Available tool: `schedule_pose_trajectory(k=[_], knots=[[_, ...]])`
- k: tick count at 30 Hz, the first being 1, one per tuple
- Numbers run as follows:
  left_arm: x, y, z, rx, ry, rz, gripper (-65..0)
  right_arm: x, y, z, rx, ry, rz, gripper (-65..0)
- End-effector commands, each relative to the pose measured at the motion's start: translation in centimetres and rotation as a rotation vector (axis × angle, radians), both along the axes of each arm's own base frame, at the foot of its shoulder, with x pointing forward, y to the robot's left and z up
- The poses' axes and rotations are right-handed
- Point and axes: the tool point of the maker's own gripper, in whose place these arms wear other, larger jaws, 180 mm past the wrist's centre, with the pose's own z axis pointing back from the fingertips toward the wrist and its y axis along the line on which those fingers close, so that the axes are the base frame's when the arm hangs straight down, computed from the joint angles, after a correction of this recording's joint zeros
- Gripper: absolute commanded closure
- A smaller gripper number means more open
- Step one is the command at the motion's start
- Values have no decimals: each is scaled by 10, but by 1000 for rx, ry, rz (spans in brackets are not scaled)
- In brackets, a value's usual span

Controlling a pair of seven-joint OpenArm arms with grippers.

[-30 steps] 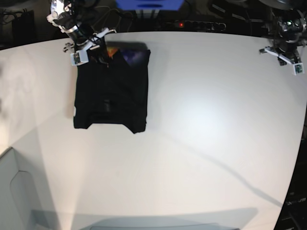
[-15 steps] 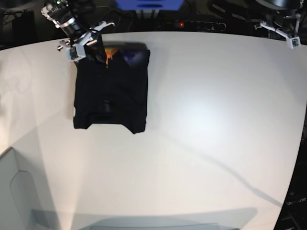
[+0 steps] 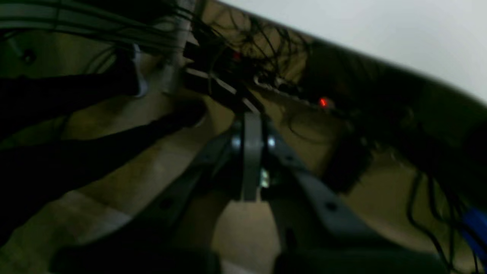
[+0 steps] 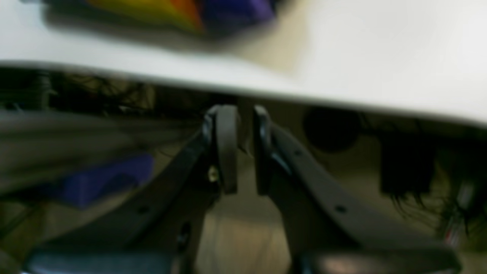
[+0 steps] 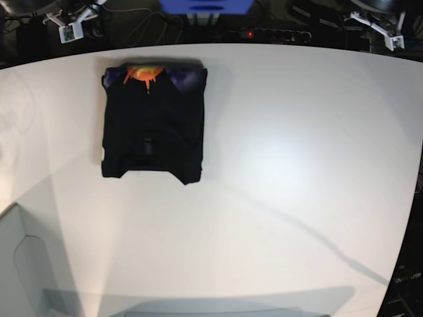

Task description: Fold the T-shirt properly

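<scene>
T-shirt (image 5: 153,121): black, folded into compact rectangle, flat on white table (image 5: 284,172), left-far part in base view; orange and purple print at far edge. Fold judged complete; step in hand, arms clear of work. Next move: little beyond parking, perhaps smoothing the uneven near hem.

Right gripper (image 4: 240,150): beyond table's far edge, jaws narrowly parted, holding nothing.

Left gripper (image 3: 251,160): beyond far edge, jaws closed, empty.

Cables and power strip (image 5: 274,33) behind table; nothing obstructing.

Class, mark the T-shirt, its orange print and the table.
T-shirt (image 5: 153,125): base view, middle of the folded black fabric.
Orange print (image 5: 140,72): base view, by the collar edge.
Table (image 5: 297,165): base view, bare white top.
</scene>
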Motion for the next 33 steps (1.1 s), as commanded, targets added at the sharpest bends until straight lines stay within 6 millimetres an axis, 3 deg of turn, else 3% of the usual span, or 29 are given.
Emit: schedule_pose_trajectory(k=[1, 4, 6, 9, 13, 16, 19, 22, 28, 33], knots=[[-3, -3, -3, -12, 15, -20, 0, -3, -4, 6, -7, -11, -9, -62], [-20, -24, -39, -102, 109, -46, 0, -21, -16, -7, -16, 46, -49, -62], [-36, -41, -63, -151, 191, -78, 0, -39, -22, -25, 2, 109, -85, -62], [-40, -66, -95, -191, 201, -140, 0, -57, -33, -57, 29, 187, -118, -62], [-49, -79, -132, -196, 185, -176, 0, -84, -47, -107, 81, 303, -200, -61], [-63, -82, -158, -221, 212, -145, 0, -91, -51, -140, 97, 335, -240, -61], [-71, -85, -183, -245, 239, -101, 0, -85, -43, -173, 127, 323, -270, -61], [-63, -91, -205, -257, 202, -76, 0, -79, -28, -203, 183, 328, -315, -61], [-50, -93, -234, -257, 183, -78, 0, -50, -5, -232, 286, 265, -420, -61], [-32, -100, -249, -277, 214, -63, 0, -55, -9, -259, 97, 354, -381, -61]])
